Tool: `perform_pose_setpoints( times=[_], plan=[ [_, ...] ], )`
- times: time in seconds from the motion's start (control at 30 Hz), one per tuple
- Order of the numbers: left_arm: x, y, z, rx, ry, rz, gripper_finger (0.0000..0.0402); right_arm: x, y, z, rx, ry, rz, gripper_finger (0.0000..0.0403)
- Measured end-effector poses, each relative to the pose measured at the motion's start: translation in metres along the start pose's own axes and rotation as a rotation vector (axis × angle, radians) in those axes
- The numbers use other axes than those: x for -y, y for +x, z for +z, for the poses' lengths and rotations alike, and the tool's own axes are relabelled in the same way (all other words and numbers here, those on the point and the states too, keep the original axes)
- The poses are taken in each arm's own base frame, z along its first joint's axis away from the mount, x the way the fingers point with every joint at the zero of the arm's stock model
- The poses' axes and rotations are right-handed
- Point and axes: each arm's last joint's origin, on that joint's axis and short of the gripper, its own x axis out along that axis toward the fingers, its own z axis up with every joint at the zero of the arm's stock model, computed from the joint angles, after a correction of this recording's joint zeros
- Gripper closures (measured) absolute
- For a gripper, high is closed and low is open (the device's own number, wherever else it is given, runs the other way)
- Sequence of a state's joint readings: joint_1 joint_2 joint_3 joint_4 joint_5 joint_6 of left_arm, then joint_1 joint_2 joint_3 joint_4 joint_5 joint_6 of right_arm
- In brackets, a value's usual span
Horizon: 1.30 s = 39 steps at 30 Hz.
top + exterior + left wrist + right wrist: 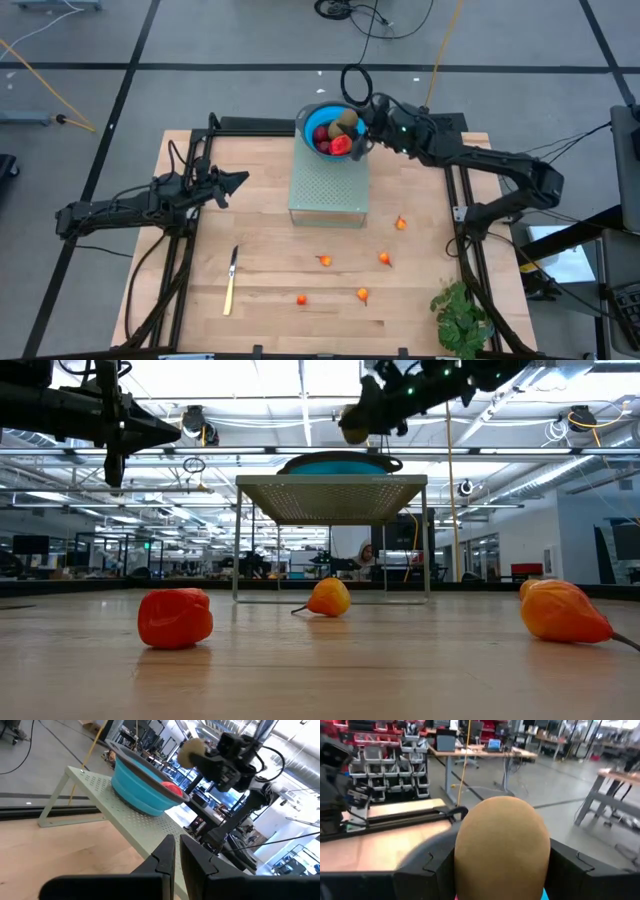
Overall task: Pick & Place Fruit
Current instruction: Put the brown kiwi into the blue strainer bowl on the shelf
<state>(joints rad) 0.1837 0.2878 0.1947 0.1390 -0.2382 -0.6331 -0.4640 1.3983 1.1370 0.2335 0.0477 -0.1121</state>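
1. The right gripper (362,122) hangs over the blue bowl (310,112), at the bowl's 3 o'clock rim, its fingers clamped on a brownish-olive oval fruit (501,845) — the fruit sits between the jaws, not yet let go.
2. The bowl stands on a pale perforated rack (328,188) at the desk's (200,310) 12 o'clock side. Already in it: two dark red round fruits (322,135), a red piece (341,145) and another olive oval (346,120).
3. Still loose on the desk, around 5 to 6 o'clock of the rack: five small orange fruits (325,261) — by my reading, the job is roughly half done.
4. The left gripper (240,181) waits closed and empty, at 9 o'clock of the rack.
5. A yellow-handled knife (230,284) and a leafy plant (462,318) lie apart from the fruit.
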Motion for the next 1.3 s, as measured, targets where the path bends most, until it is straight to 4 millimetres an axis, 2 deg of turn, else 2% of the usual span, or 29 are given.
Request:
perform_pose_setpoints(
  times=[0.2, 0.4, 0.73, 1.07, 1.3],
  plan=[
    [0.0, 0.0, 0.0, 0.001, 0.0, 0.0, 0.0376, 0.016, 0.015, -0.018, -0.055, 0.084, 0.022, 0.019],
    [0.0, 0.0, 0.0, 0.0, 0.001, 0.0, 0.0376, 0.02, 0.026, -0.033, -0.105, 0.107, 0.031, 0.019],
    [0.0, 0.0, 0.0, 0.0, 0.003, 0.0, 0.0376, 0.02, 0.024, -0.031, -0.107, 0.107, 0.031, 0.019],
    [0.0, 0.0, 0.0, 0.001, 0.01, 0.0, 0.0376, 0.019, 0.019, -0.035, -0.181, 0.11, 0.035, 0.019],
    [0.0, 0.0, 0.0, 0.001, 0.009, 0.0, 0.0376, 0.019, 0.019, -0.036, -0.183, 0.11, 0.036, 0.0163]
  ],
)
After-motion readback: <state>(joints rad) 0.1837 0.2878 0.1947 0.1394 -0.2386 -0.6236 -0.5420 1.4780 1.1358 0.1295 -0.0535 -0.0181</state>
